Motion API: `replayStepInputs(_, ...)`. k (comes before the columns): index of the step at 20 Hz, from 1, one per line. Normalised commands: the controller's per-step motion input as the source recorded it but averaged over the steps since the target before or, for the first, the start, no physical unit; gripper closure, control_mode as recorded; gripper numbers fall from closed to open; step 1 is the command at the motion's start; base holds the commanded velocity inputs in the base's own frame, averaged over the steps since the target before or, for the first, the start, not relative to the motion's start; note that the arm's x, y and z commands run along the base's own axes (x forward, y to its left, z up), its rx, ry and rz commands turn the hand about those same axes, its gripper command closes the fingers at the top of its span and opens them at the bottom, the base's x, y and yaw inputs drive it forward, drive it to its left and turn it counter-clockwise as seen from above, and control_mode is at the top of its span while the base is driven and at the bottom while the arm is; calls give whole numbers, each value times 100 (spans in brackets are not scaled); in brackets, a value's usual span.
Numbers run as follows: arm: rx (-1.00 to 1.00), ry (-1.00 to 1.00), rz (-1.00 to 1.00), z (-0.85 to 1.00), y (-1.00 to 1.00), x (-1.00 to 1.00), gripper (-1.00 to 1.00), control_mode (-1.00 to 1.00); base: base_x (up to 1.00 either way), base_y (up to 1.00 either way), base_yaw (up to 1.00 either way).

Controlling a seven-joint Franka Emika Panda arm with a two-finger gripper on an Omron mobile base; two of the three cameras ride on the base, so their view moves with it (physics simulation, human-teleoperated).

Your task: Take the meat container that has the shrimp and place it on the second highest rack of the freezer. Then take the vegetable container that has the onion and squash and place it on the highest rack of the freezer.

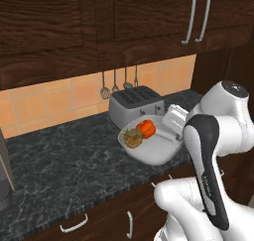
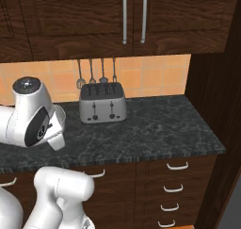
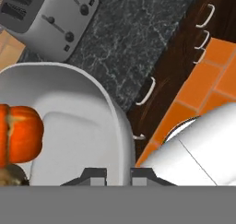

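The vegetable container (image 1: 159, 154) is a pale rounded bowl, held tilted in the air over the counter's front edge. Inside it lie the orange squash (image 1: 146, 128) and the brownish onion (image 1: 131, 138). My gripper (image 1: 172, 134) is shut on the bowl's right rim. In the hand view my gripper (image 3: 119, 174) has one fingertip on each side of the bowl's (image 3: 87, 126) wall, with the squash (image 3: 18, 135) at the left and the onion (image 3: 8, 176) just below it. The meat container, the shrimp, the freezer and its racks are out of view.
A grey toaster (image 1: 136, 103) (image 2: 102, 102) stands at the back of the dark stone counter (image 1: 64, 155) under hanging utensils (image 1: 115, 82). Dark wood cabinets (image 2: 132, 16) hang overhead. Drawers (image 2: 172, 185) lie below the counter. A grey object (image 1: 4, 178) stands at its left edge.
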Motion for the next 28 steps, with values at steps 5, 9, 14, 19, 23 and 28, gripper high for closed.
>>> replayStepInputs(5, 1, 1, 0, 100, 0, -99, 100, -100, 0, 0, 0)
replayStepInputs(9, 3, 10, 0, 99, 0, -86, 100, -100, 0, 0, 0)
replayStepInputs(14, 7, 15, 0, 65, 0, -64, 100, -100, 0, 0, 0)
replayStepInputs(19, 1, 2, 0, 10, 0, -27, 100, 100, -55, -5, -9)
replayStepInputs(23, 0, 0, 0, 0, 0, 0, 100, 100, -72, -41, -52)
replayStepInputs(28, 0, 0, 0, 0, 0, 0, 100, 100, -10, -45, -67)
